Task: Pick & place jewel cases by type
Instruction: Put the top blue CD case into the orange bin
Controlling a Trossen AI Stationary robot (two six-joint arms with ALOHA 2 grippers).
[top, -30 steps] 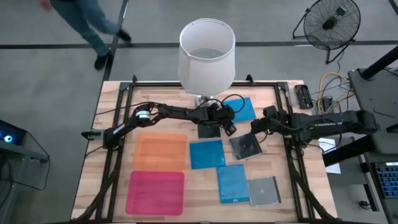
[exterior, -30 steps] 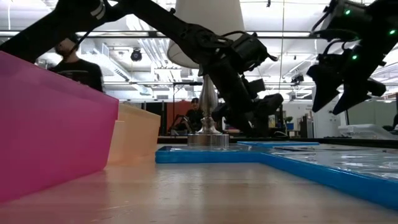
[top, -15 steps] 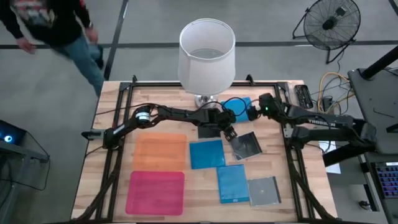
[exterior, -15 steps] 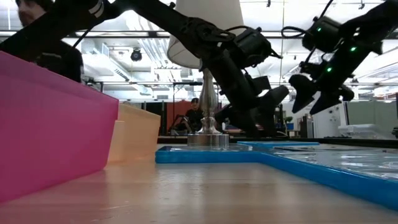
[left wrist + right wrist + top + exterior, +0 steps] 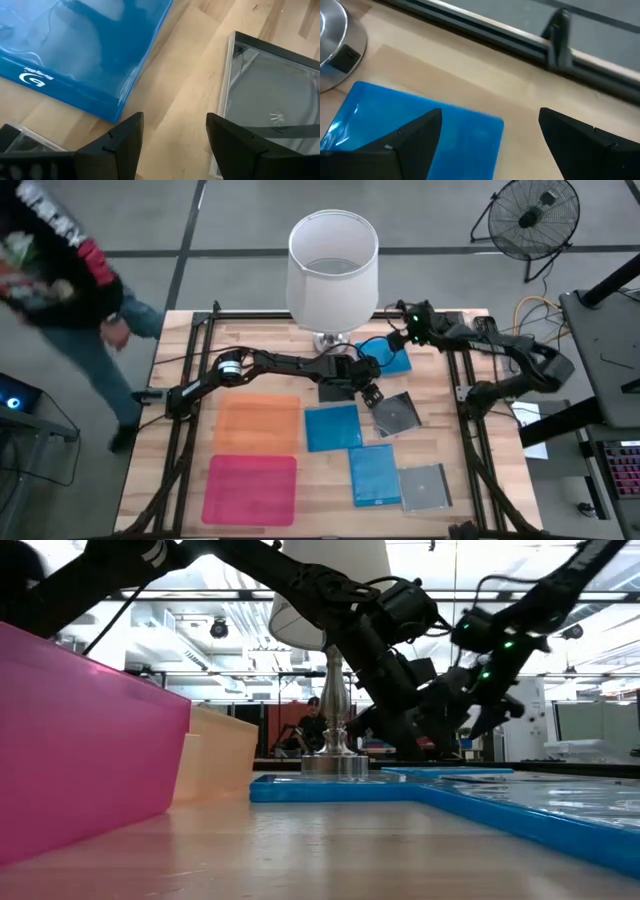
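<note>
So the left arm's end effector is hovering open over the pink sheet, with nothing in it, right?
Not quite. The left end effector is open and empty, but it sits between a blue case and a clear case, not over the pink sheet. The high view shows this.

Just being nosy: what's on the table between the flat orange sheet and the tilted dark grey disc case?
One blue square jewel case lies between the orange sheet and the dark grey case, seen in the high view.

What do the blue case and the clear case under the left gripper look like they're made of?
Blue case: looks like glossy translucent plastic, going by the highlights and moulded logo. Clear case: likely hard transparent plastic with a greyish tray; wood shows through its edge. The left gripper hangs above, jaws open.
</note>
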